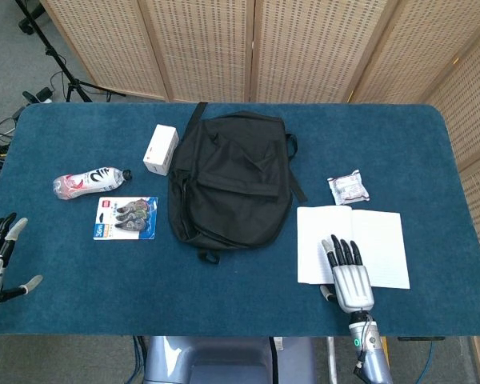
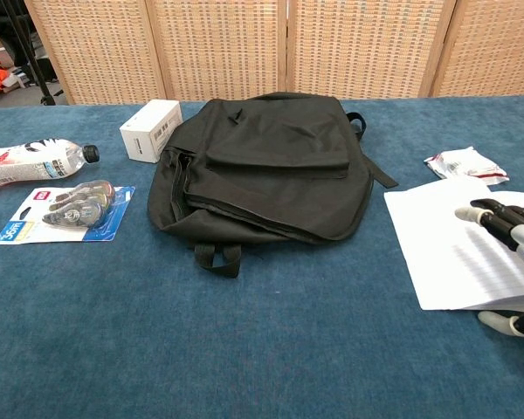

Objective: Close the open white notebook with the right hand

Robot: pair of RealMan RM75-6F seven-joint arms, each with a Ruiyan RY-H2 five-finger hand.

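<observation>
The white notebook (image 1: pixel 368 240) (image 2: pixel 458 240) lies open and flat on the blue table, right of the black backpack. My right hand (image 1: pixel 348 272) (image 2: pixel 511 236) hovers over its near edge at the spine, palm down, fingers stretched out and apart, holding nothing. The thumb (image 2: pixel 505 323) sits off the page by the front edge. My left hand (image 1: pixel 0 256) is at the table's front left corner, fingers spread and empty; the chest view does not show it.
A black backpack (image 1: pixel 228 180) (image 2: pixel 266 166) fills the table's middle. A small wrapped packet (image 1: pixel 348 188) (image 2: pixel 465 164) lies just behind the notebook. On the left are a white box (image 1: pixel 160 149), a plastic bottle (image 1: pixel 88 182) and a blister pack (image 1: pixel 126 218).
</observation>
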